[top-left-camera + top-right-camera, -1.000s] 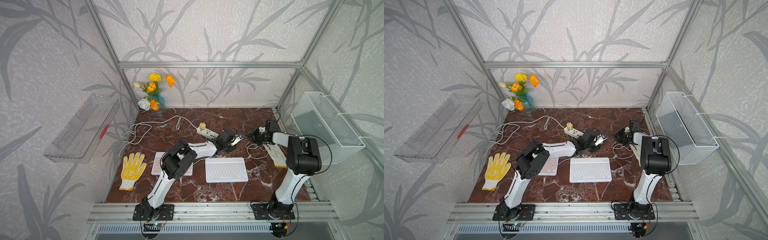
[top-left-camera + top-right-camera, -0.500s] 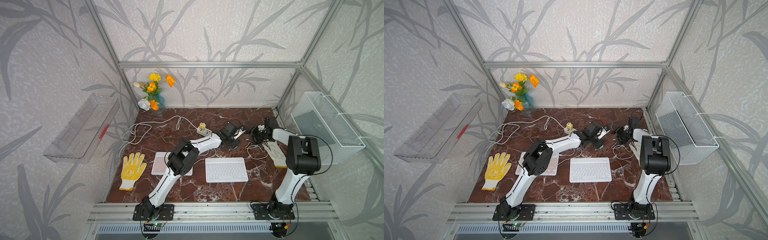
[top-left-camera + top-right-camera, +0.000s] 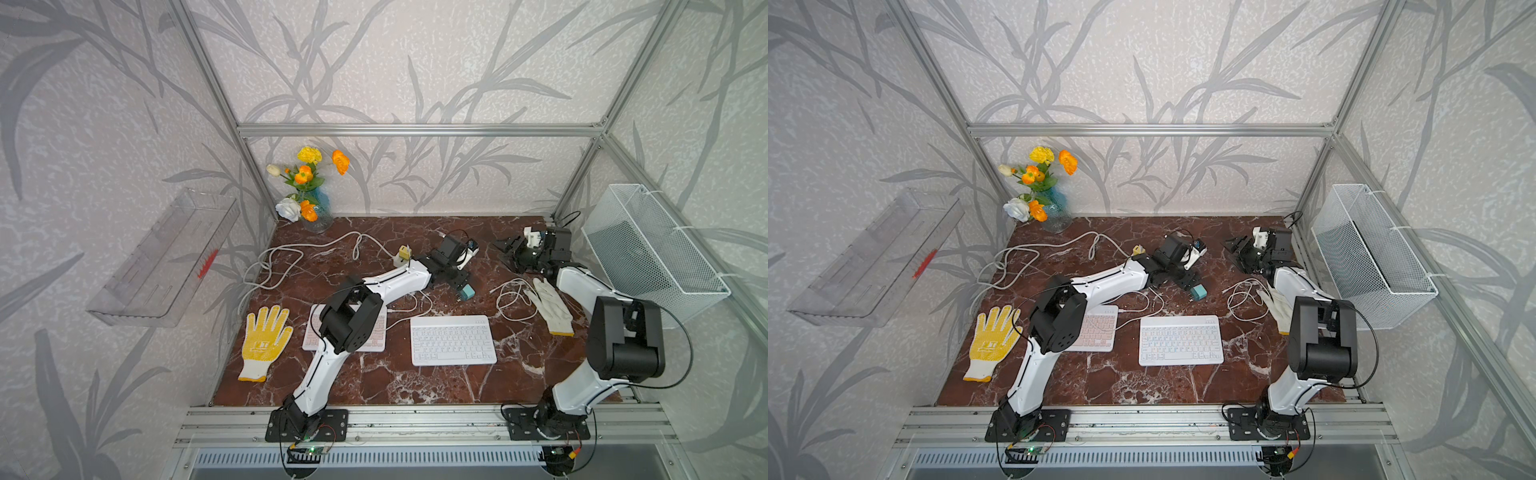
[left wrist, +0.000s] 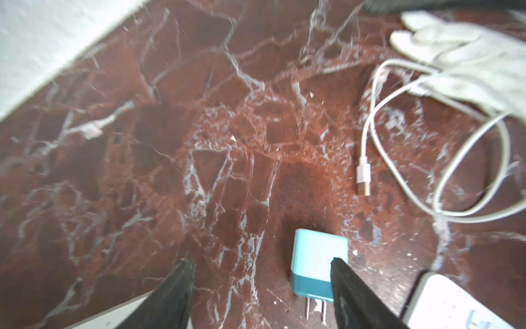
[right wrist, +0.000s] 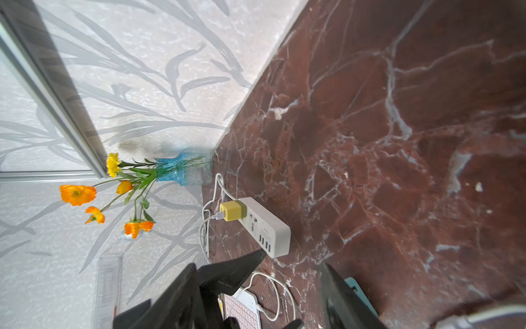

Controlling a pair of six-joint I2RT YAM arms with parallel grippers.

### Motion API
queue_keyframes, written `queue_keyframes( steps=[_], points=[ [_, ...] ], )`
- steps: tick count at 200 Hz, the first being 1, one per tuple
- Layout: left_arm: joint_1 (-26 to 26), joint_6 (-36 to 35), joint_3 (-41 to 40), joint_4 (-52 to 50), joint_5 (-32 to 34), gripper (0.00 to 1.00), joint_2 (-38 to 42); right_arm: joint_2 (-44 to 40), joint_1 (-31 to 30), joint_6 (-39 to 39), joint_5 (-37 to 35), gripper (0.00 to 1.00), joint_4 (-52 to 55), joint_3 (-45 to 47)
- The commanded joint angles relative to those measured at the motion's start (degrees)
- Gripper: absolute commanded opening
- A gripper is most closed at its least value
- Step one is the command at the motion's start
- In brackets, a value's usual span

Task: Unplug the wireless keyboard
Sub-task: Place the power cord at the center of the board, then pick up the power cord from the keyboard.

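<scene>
The white wireless keyboard lies flat at the table's middle front with no cable in it. Just behind it a teal charger lies on the marble, prongs bare. My left gripper stands open over the charger, which sits close to one finger and is not clamped. A loose white cable is coiled to the right, its plug free. My right gripper hangs open and empty near the far right corner.
A pink keyboard with a cable in it lies partly under the left arm. A power strip carries a yellow charger. A yellow glove, a white glove, a flower vase and a wire basket stand around.
Both grippers have opened. The teal charger has left the left jaws and now rests on the table. The right gripper has risen higher above the table.
</scene>
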State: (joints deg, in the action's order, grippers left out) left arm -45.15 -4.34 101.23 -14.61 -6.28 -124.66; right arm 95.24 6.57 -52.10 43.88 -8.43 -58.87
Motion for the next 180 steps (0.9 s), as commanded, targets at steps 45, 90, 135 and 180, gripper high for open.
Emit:
queue_keyframes(
  steps=[45, 90, 135, 180],
  points=[
    [0.2, 5.9, -3.6, -4.7, 2.6, 0.78, 15.0, -14.6, -6.3, 22.8, -10.6, 0.8, 17.2, -5.7],
    [2.3, 12.7, -14.0, -6.3, 8.1, 0.85, 26.3, -20.7, -12.7, 27.9, -20.0, 0.99, 17.5, -2.9],
    [4.8, 20.0, -26.7, -5.8, 14.2, 0.85, 38.4, -16.3, -22.6, 41.5, -27.4, 0.99, 34.8, -12.2],
    [8.6, 29.1, -40.2, -5.9, 15.8, 0.88, 52.2, -21.9, -23.2, 27.8, -10.8, 0.99, 22.4, -2.2]
  ],
)
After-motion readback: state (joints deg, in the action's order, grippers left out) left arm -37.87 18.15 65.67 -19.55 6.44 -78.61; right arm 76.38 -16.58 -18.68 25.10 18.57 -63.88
